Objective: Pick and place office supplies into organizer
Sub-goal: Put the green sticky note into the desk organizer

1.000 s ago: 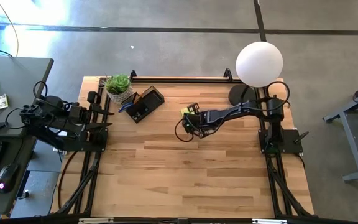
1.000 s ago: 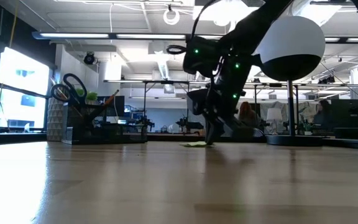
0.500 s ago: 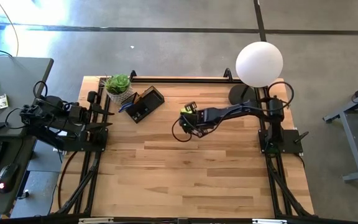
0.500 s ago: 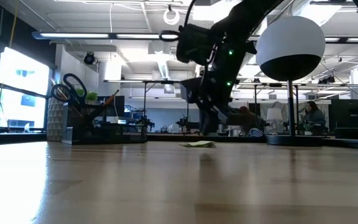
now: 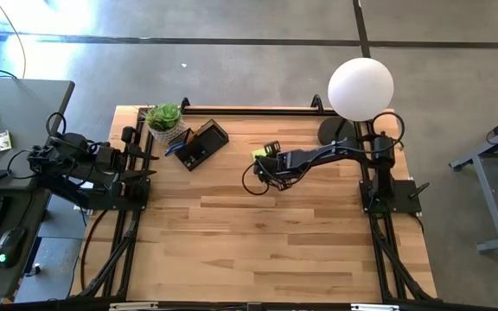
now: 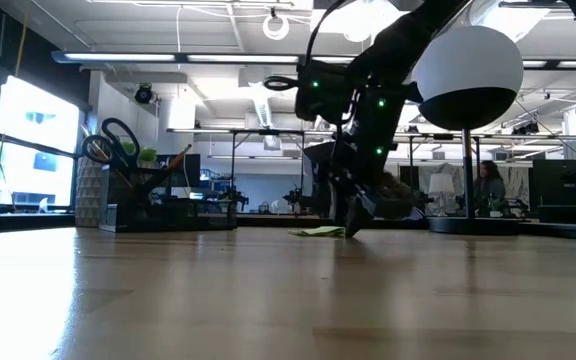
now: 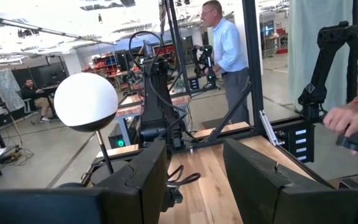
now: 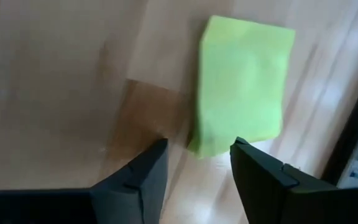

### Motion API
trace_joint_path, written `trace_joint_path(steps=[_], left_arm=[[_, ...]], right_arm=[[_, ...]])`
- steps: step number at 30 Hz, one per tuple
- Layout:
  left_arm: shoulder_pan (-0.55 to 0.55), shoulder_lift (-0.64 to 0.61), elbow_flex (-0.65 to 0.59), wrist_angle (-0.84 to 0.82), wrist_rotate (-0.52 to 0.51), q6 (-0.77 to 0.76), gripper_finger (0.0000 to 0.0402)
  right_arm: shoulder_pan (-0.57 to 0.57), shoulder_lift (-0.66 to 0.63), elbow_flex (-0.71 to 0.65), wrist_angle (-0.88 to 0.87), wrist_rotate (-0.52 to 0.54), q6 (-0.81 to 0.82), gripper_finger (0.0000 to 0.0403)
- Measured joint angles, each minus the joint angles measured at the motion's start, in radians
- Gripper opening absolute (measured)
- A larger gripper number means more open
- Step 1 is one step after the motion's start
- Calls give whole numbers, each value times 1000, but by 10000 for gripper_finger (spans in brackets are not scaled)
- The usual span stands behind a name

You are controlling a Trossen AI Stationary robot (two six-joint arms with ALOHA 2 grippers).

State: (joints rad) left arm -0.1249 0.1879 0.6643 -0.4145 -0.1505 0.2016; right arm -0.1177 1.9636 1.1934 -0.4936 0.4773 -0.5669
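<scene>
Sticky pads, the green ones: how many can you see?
1. The sticky pad lies flat on the table, near its middle, just under the right gripper, whose fingers are open. None shows elsewhere, though the organizer could hide something.

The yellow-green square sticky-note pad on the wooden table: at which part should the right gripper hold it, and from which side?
The yellow-green square sticky-note pad lies flat on the wooden table, so probably from above, pinching two opposite edges. The right gripper is open, with the pad's near edge between its fingers.
</scene>
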Motion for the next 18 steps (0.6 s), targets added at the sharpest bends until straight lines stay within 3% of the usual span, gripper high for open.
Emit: trace_joint_path(steps=[4,18], left_arm=[[0,0,0,0,0,0,149],[0,0,0,1,0,1,149]], right_arm=[[-2,0,0,45,29,-52,156],[-24,1,-1,72,-34,-54,113]])
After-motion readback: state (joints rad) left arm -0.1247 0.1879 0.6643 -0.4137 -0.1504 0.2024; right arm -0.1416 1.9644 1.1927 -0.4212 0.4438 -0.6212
